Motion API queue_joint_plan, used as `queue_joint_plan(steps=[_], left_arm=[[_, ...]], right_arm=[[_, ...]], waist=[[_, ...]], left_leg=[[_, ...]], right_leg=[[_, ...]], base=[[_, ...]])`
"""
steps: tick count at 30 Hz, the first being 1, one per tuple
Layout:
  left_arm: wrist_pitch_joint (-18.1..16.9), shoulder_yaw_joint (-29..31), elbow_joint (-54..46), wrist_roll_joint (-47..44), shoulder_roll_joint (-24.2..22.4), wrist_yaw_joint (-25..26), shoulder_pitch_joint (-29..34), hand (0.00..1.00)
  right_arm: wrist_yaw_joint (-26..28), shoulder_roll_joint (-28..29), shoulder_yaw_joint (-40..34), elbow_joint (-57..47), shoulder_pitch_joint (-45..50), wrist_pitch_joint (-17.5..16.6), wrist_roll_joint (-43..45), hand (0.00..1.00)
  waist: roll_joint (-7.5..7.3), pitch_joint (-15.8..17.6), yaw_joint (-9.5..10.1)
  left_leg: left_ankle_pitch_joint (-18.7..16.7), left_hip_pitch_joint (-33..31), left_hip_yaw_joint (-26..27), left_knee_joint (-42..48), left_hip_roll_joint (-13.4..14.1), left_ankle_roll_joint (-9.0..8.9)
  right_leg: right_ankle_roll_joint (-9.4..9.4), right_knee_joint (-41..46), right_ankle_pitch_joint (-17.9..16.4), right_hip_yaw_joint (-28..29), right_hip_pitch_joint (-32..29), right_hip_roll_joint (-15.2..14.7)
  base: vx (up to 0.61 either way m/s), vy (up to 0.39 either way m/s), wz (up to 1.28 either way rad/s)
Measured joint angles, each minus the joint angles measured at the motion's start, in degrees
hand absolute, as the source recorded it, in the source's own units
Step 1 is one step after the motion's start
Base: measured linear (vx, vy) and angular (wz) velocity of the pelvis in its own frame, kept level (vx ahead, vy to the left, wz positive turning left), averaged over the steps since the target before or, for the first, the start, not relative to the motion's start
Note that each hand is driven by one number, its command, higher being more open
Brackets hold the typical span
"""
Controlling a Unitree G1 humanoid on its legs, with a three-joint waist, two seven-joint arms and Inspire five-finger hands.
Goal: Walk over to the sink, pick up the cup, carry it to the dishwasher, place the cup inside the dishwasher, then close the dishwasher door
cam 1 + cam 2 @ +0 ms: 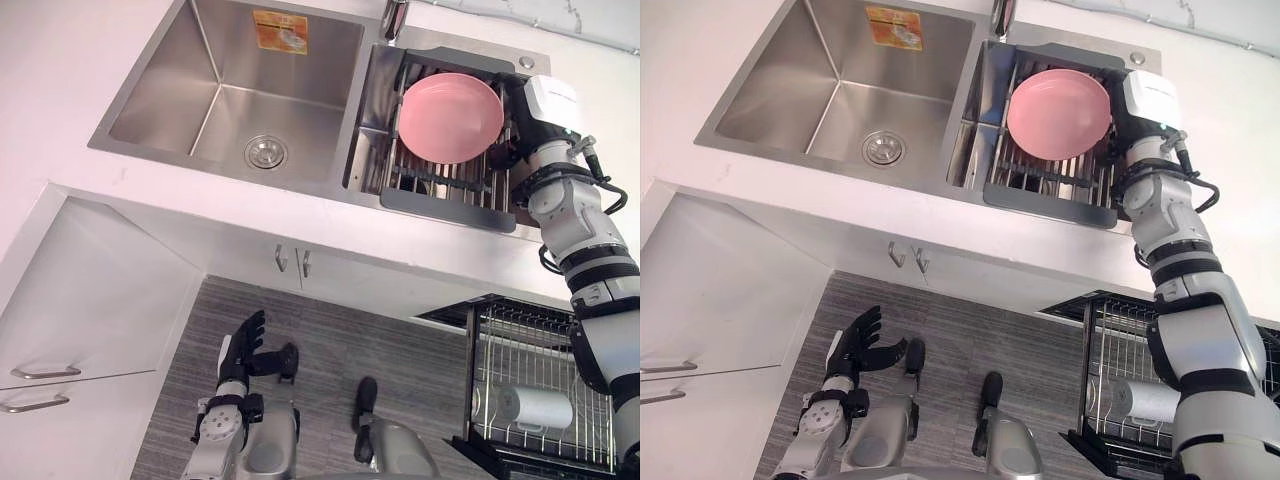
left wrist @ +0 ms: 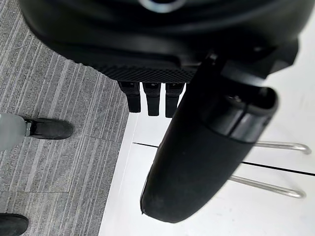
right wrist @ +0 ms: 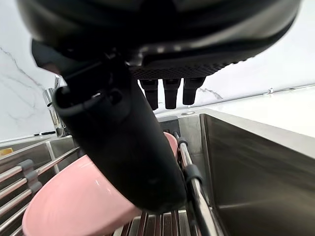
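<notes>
Nearest, the left hand [image 1: 241,348] hangs low over the grey plank floor [image 1: 330,335], its fingers [image 2: 153,101] straight and spread, holding nothing. In the left wrist view it faces a white cabinet door [image 2: 275,206] with two metal bar handles [image 2: 275,145].

At the lower right of the head views a pulled-out dishwasher rack [image 1: 540,335] of wire stands open. A white cup [image 1: 535,408] lies on its side in it, well apart from both hands.

Above the floor come the white cabinet fronts [image 1: 90,300], two small hooks [image 1: 292,260] under the counter edge, and then the white countertop [image 1: 60,100] with a steel double sink [image 1: 150,105]. Its left basin holds a round drain [image 1: 265,152] and an orange sticker [image 1: 280,30] on the far wall.

The right basin carries a dish rack [image 1: 445,190] with a pink plate [image 1: 450,117] leaning in it. The right arm reaches up to the rack's right edge. The right hand [image 3: 123,128] sits just beside the plate with straight, relaxed fingers; its thumb lies across the plate's rim, and I cannot tell whether it touches. It grips nothing.

Farthest, the faucet [image 1: 396,18] rises behind the divider
</notes>
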Motion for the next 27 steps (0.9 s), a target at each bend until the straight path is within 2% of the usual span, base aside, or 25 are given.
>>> queue_joint_plan(steps=[6, 7, 15, 23, 27], left_arm=[[0.09, 0.01, 0.0, 0.0, 0.0, 0.04, 0.02, 0.9], [0.1, -0.01, 0.0, 0.01, -0.02, 0.03, -0.02, 0.9], [0.15, -0.01, 0.01, 0.04, 0.05, 0.03, 0.19, 0.9], [0.16, -0.02, 0.0, 0.12, 0.08, -0.02, 0.1, 0.9], [0.17, 0.15, 0.0, 0.24, 0.3, 0.0, 1.35, 0.9]], right_arm=[[-0.24, 2.05, -2.82, -1.57, 3.2, 0.54, 0.04, 0.9], [-0.16, 2.53, -2.89, -1.56, 3.98, 0.68, 0.02, 0.3], [-2.31, 4.27, -6.63, -1.92, 5.26, 1.56, -1.17, 0.3], [-1.67, 4.52, -6.79, -5.19, 7.32, 1.23, -1.18, 0.3], [-1.78, 4.2, -7.05, -10.29, 9.72, 1.74, -1.22, 0.3]], waist=[[0.01, -0.02, 0.07], [0.01, -0.03, 0.1], [0.09, -0.15, 1.21], [0.07, -0.24, 1.17], [-0.01, -0.35, 0.93]], left_leg=[[0.01, 0.28, 0.19, 0.0, 0.28, -0.08], [0.01, 0.35, 0.28, 0.0, 0.33, -0.09], [0.44, 0.41, 0.35, 0.08, 0.73, -0.73], [0.22, 0.86, 0.19, -0.01, 0.99, -1.23], [0.2, 0.9, 0.44, 0.02, 1.04, -1.28]], right_leg=[[-0.19, 0.31, -0.09, 0.23, 0.01, 0.26], [-0.19, 0.37, -0.09, 0.32, 0.01, 0.3], [-0.52, 0.35, -0.09, 0.25, 0.11, 0.65], [-0.69, 0.32, -0.31, 0.13, 0.66, 0.89], [-0.69, 0.08, -0.31, 0.3, 0.71, 0.91]], base=[[0.0, -0.007, -0.01], [0.01, -0.024, -0.04], [0.02, -0.018, 0.01], [0.02, -0.013, 0.0], [0.02, -0.013, -0.02]])
